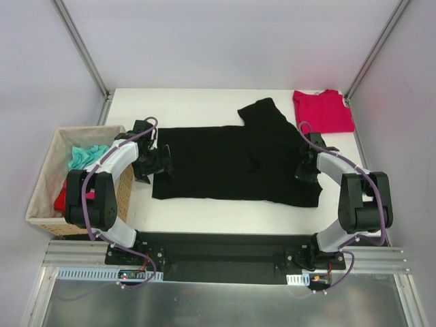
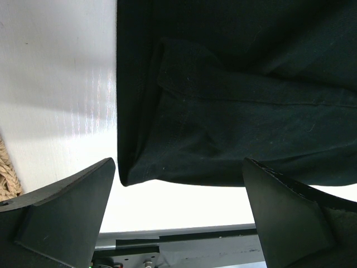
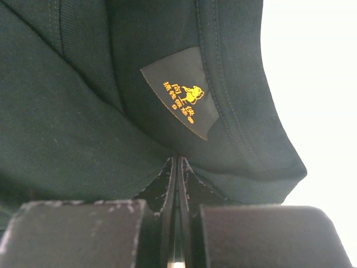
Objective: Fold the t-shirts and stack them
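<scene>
A large black t-shirt [image 1: 231, 163] lies spread across the white table, one sleeve pointing to the back. My left gripper [image 1: 158, 163] is open at its left edge. In the left wrist view the left gripper [image 2: 178, 167] straddles the folded hem corner of the black t-shirt [image 2: 223, 111] without touching it. My right gripper [image 1: 306, 163] is at the shirt's right end. In the right wrist view the right gripper [image 3: 177, 159] is shut on the black t-shirt [image 3: 67, 123] at its collar, just below a label [image 3: 178, 92] with orange print. A red t-shirt [image 1: 322, 110] lies folded at the back right corner.
A woven tan basket [image 1: 41, 204] stands off the table's left side, holding teal cloth [image 1: 87, 155] and red cloth [image 1: 61, 199]. Metal frame posts [image 1: 82, 48] rise at the table's back corners. Bare white table [image 1: 191, 102] lies behind the black shirt.
</scene>
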Controlling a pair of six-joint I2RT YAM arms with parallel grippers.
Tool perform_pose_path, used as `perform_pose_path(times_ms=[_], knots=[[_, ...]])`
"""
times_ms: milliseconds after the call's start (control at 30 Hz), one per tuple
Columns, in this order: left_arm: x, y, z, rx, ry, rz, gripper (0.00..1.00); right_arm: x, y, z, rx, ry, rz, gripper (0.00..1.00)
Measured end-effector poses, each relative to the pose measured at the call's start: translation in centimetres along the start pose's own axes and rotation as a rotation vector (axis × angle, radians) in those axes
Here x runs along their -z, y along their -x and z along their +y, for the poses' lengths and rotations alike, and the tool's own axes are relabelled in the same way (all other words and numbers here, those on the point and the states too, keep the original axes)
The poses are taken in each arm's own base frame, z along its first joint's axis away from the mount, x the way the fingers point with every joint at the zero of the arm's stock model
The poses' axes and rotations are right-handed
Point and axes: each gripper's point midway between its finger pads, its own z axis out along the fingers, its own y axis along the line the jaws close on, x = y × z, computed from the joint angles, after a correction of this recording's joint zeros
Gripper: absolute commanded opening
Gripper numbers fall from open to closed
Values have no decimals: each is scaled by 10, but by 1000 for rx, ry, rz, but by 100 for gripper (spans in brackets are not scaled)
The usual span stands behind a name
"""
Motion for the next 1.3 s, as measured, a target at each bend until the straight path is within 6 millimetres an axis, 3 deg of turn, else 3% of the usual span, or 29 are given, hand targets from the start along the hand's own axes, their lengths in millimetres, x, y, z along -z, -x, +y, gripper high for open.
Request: perform_pose_path(times_ms=[233,433,600,1133,1300], knots=[[-1,0,0,1,1,4,99,5,1,-2,-9,-4,-11,1],[-1,0,0,1,1,4,99,27,15,-10,-28,-27,-90,1],[-1,0,0,1,2,4,99,32,24,-13,-40,-51,-112,1],[-1,-1,0,1,2,4,99,-8,37,-31,-117,-114,14,1],[-1,-1,1,0,2,5,99,3,69,-23,-133,-86,-40,1]])
